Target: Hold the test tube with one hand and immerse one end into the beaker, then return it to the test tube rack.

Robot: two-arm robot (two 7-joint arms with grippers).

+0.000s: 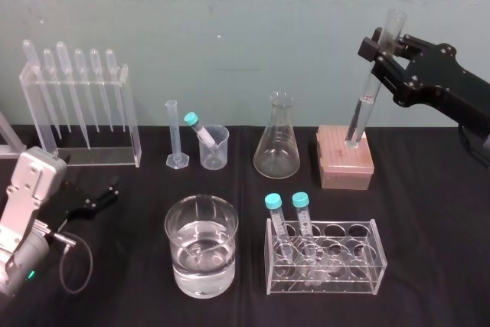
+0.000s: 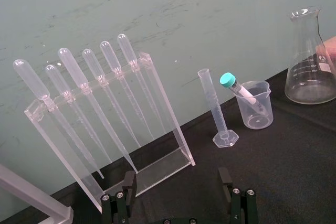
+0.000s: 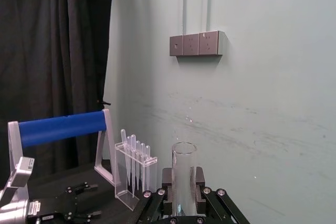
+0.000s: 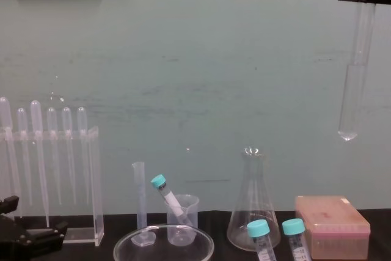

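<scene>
The beaker (image 1: 178, 262) holds water and has nothing dipped in it. The clear rack (image 1: 346, 162) stands just to its right. My right gripper (image 1: 377, 59) is high up, behind the beaker on that same side, clamped around the upper part of the test tube (image 1: 360, 112). My left gripper (image 1: 96, 203) rests to the beaker's left, fingers spread with nothing between them. I judge the tube is out of the rack, with the dip and the return both left to do, though I cannot tell whether its end is wet. The tube is slim, clear and uncapped; it hangs nearly upright, rounded end well above the rack and well apart from the beaker
</scene>
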